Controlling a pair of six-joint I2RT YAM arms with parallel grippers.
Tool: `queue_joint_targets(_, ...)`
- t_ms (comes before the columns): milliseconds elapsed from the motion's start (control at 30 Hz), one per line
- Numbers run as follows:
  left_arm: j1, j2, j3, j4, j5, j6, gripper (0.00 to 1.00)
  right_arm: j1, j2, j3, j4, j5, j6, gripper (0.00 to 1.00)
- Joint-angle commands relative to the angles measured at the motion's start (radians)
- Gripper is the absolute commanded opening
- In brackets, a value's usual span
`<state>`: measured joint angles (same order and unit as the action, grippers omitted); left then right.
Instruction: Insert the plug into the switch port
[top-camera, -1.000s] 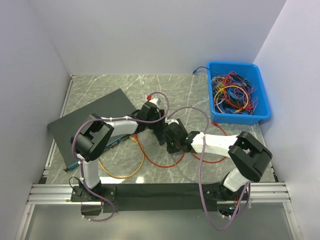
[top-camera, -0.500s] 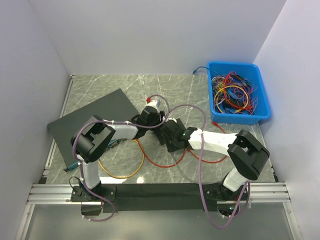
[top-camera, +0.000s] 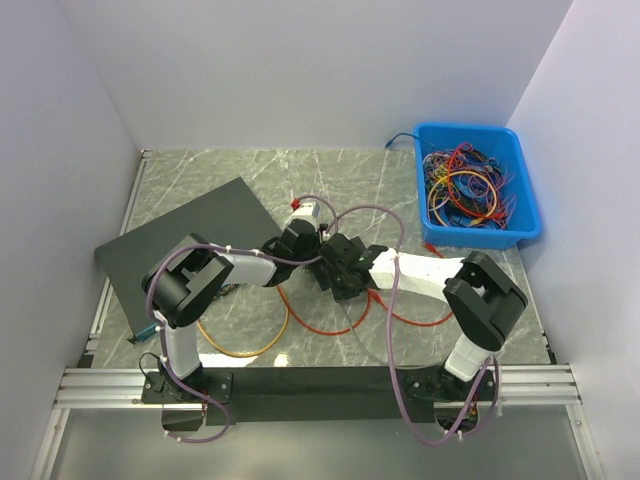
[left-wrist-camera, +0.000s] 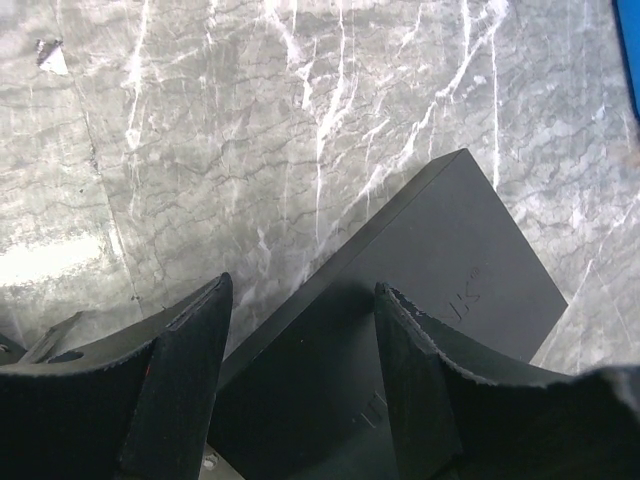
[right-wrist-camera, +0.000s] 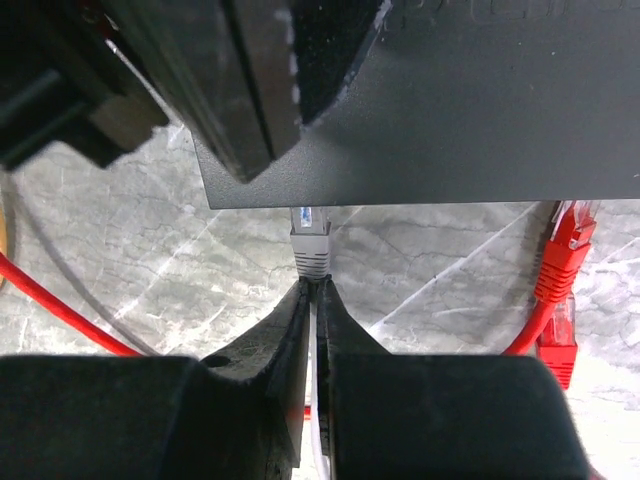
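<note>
The right tool (right-wrist-camera: 312, 292), clamped on the tail of the plug (right-wrist-camera: 311, 243), holds it nose-first at the front edge of the switch (right-wrist-camera: 430, 130). The left tool (left-wrist-camera: 300, 295), jaws apart, straddles the switch. The plug is best pushed straight and level, with the switch braced against sliding.

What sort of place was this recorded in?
Probably a robot lab test cell: plain white walls box in a marble-patterned tabletop, a blue bin holds loose cables, and an aluminium rail runs along the near edge.
</note>
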<state>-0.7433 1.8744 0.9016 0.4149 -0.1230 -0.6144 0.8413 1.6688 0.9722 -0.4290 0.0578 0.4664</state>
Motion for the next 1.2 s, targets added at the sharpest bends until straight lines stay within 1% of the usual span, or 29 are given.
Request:
queue_joint_targets(0, -0.103, 0.054, -0.073, -0.238, 0.154, -0.090, 0.63, -0.028, -0.053, 0.117, 0.286, 0.088, 0.006, 0.06)
queue_joint_targets(267, -0.129, 0.060, -0.067, -0.243, 0.140, -0.099, 0.63, -0.030, -0.040, 0.169, 0.308, 0.123, -0.003, 0.02)
queue_joint_targets(433, -0.139, 0.065, -0.082, -0.232, 0.140, -0.105, 0.64, -0.039, 0.000, 0.174, 0.337, 0.106, 0.002, 0.01)
queue_joint_targets(567, -0.137, 0.054, -0.087, -0.252, 0.126, -0.117, 0.64, -0.039, -0.015, 0.163, 0.334, 0.106, -0.003, 0.02)
queue_joint_targets(667, -0.136, 0.046, -0.070, -0.281, 0.069, -0.108, 0.65, -0.039, -0.056, 0.149, 0.314, 0.122, -0.011, 0.07)
queue_joint_targets(767, -0.119, 0.051, -0.029, -0.321, 0.060, -0.087, 0.66, -0.039, -0.109, 0.129, 0.273, 0.143, -0.025, 0.13)
queue_joint_targets(800, -0.104, 0.052, -0.008, -0.332, 0.062, -0.078, 0.66, -0.039, -0.147, 0.119, 0.256, 0.154, -0.028, 0.17)
queue_joint_targets(867, -0.088, 0.052, 0.014, -0.364, 0.065, -0.053, 0.66, -0.039, -0.194, 0.061, 0.248, 0.187, -0.034, 0.22)
queue_joint_targets(900, -0.082, 0.049, 0.025, -0.372, 0.062, -0.044, 0.66, -0.039, -0.248, 0.039, 0.248, 0.201, -0.035, 0.28)
queue_joint_targets(967, -0.059, 0.037, 0.048, -0.386, 0.060, -0.021, 0.66, -0.039, -0.296, -0.010, 0.219, 0.246, -0.035, 0.34)
queue_joint_targets(1000, -0.048, 0.032, 0.057, -0.399, 0.065, -0.015, 0.66, -0.042, -0.340, -0.023, 0.204, 0.258, -0.034, 0.40)
queue_joint_targets(1067, -0.025, 0.017, 0.085, -0.412, 0.066, 0.001, 0.66, -0.044, -0.385, -0.059, 0.155, 0.307, -0.029, 0.46)
queue_joint_targets(1100, -0.019, 0.008, 0.092, -0.439, 0.066, 0.005, 0.66, -0.045, -0.432, -0.073, 0.136, 0.332, -0.022, 0.55)
queue_joint_targets(1167, -0.007, -0.023, 0.118, -0.461, 0.059, 0.022, 0.66, -0.071, -0.471, -0.107, 0.066, 0.384, 0.017, 0.64)
